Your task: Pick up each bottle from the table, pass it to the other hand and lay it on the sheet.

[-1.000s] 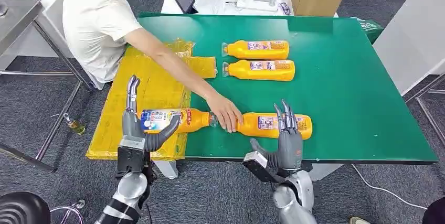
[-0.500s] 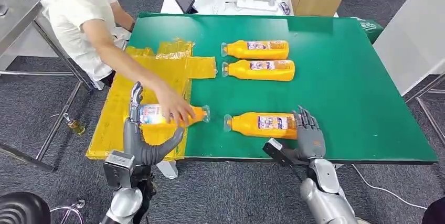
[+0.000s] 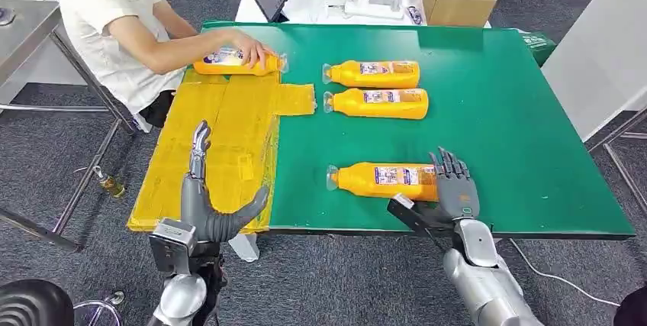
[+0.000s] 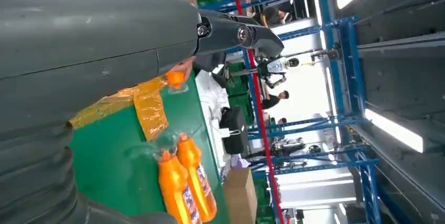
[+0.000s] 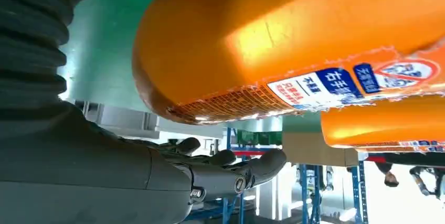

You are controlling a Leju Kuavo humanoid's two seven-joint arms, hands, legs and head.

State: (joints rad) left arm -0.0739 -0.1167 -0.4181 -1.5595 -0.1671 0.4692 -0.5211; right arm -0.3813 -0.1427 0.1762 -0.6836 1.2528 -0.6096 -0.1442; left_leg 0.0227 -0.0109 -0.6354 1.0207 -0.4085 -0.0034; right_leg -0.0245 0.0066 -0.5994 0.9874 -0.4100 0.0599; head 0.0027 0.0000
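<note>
My left hand (image 3: 204, 208) is empty, fingers spread, hovering over the near edge of the crinkled yellow plastic sheet (image 3: 221, 135). My right hand (image 3: 455, 188) is also empty, fingers apart, just beside the base of the nearest orange plastic bottle (image 3: 378, 181), which lies flat on the green table (image 3: 519, 112). Two more orange bottles (image 3: 374, 88) lie side by side farther back. A person's hand (image 3: 244, 47) holds a fourth bottle (image 3: 229, 62) at the sheet's far end.

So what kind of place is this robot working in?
Probably a robotics lab or test hall: a green work table laid with identical orange bottles, blue industrial racking and another humanoid robot behind.
</note>
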